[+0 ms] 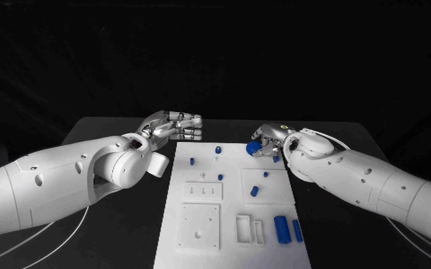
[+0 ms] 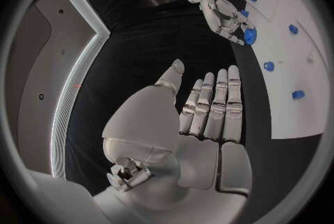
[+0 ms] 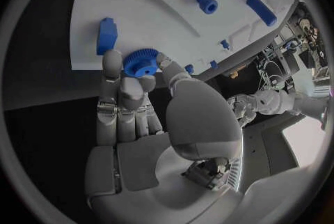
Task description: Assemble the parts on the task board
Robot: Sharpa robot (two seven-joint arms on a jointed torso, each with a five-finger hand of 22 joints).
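Right hand: my right hand pinches a blue gear between its fingertips, at the upper right corner of the task board in the head view.
Left hand: my left hand holds nothing, fingers straight and close together, hovering over the black table just off the board's upper left corner.
Gear: toothed rim and centre hole show clearly in the right wrist view; it sits at the board's edge, beside a blue block.
Other parts: a small blue peg stands near the top of the board, with a blue cylinder at lower right.
Step, as I judge it: carry the gear to its post and seat it.
Doing it well: I should keep the gear flat, line its hole over the post, lower it straight, and let go only once it sits level.
Risk: a tilted gear may jam or slip from my light pinch.
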